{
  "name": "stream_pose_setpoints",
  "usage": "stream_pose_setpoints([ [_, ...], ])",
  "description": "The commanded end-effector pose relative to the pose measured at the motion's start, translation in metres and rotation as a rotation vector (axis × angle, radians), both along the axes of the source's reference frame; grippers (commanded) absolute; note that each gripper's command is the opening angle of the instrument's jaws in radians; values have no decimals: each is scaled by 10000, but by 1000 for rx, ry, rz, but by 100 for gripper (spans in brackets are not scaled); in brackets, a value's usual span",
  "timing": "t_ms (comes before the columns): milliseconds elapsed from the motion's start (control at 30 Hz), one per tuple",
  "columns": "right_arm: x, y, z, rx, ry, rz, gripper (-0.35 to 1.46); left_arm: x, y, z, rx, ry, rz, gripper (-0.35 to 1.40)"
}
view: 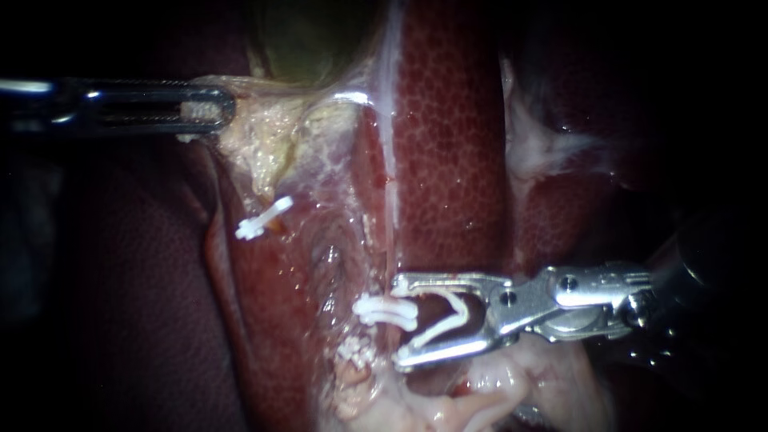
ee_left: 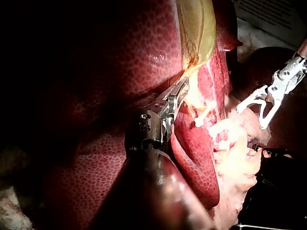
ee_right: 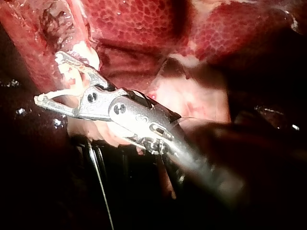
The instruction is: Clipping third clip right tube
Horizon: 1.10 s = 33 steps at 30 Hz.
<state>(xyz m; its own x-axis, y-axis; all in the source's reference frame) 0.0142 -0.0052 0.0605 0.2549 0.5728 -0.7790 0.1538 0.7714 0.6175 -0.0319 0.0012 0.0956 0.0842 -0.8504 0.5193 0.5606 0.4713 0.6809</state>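
White clips sit on tissue, among them a far clip [view: 264, 218] well to the left, and a near clip [view: 380, 310] just at the tips of my right instrument [view: 402, 320]. Its jaws hold an open clip [view: 452, 316], spread wide below the liver [view: 448, 144] edge. My left instrument [view: 212, 108] has its jaws clamped on pale tissue [view: 256, 144], well apart at upper left.

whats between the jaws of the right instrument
A white clip, spread open, with its legs lying along both jaws of the right instrument. Dark red tissue shows through the gap. Whatever lies deeper between the clip's legs is hidden in shadow.
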Motion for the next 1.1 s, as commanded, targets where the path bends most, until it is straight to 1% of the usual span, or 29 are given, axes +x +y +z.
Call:
stream_pose_setpoints([
  [33,0,0,0,0,0,0,60,0,0,0,0,0,0,-18],
  [300,0,0,1,0,0,0,60,0,0,0,0,0,0,-18],
  [533,-3,4,8,-1,-6,3,60,1,0,0,0,0,0,-18],
  [767,-8,13,20,1,-25,18,59,1,-1,0,-1,0,0,-18],
  [867,-10,18,27,1,-46,32,59,1,-1,0,-1,0,0,-18],
  [1100,-12,32,50,19,-75,58,59,1,-1,0,-1,0,0,-18],
])
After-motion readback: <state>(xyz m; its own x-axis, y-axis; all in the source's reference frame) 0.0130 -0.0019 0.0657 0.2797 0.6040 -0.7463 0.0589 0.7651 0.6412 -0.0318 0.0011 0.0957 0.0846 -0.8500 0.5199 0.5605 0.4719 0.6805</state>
